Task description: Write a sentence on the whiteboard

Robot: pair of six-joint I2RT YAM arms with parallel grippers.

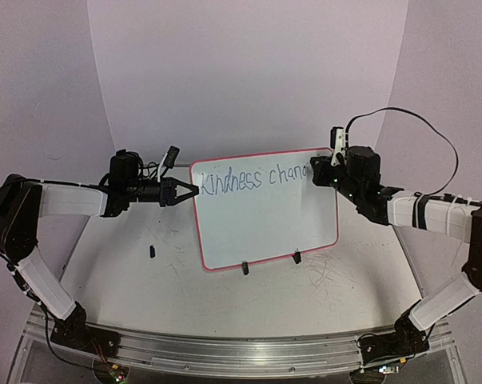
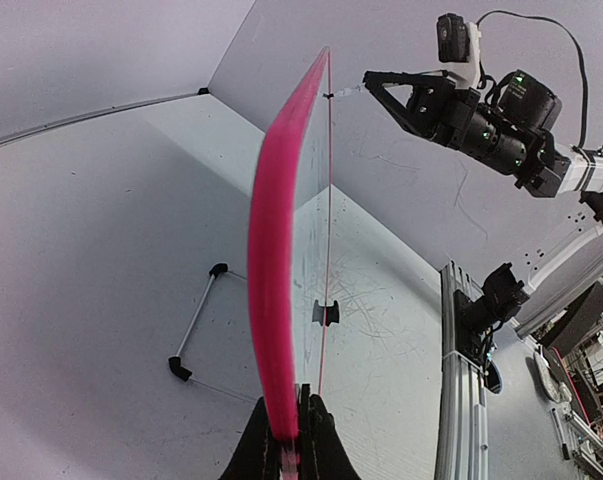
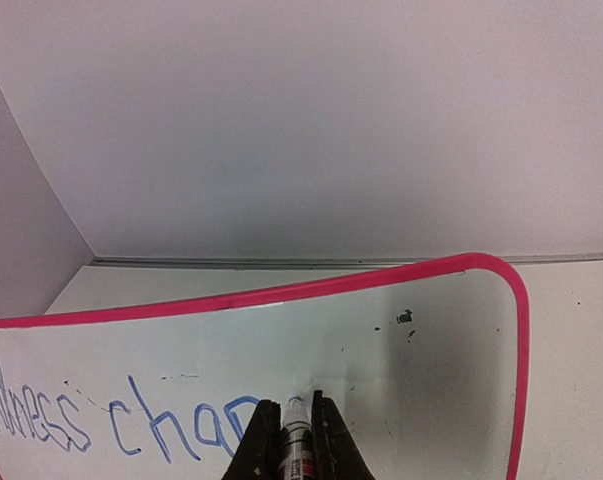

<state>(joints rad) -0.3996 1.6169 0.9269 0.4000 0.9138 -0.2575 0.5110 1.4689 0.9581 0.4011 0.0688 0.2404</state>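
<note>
The whiteboard [image 1: 264,220], glossy white with a pink-red frame, stands upright on two black clip feet [image 1: 244,268]. My left gripper [image 1: 189,192] is shut on its left edge; in the left wrist view the pink edge [image 2: 273,280] runs up from between my fingers [image 2: 326,445]. My right gripper [image 1: 319,174] is shut on a marker [image 3: 298,440], its tip on the board's upper right. The sentence [image 1: 252,180] in blue reads "Kindness chan"; the right wrist view shows "chan" [image 3: 171,430] beside the tip.
A small black piece [image 1: 152,252] lies on the scuffed tabletop left of the board. Grey scratch scribbles [image 1: 324,272] mark the table in front of it. A thin wire stand [image 2: 196,330] lies behind the board. The aluminium rail [image 1: 225,348] runs along the near edge.
</note>
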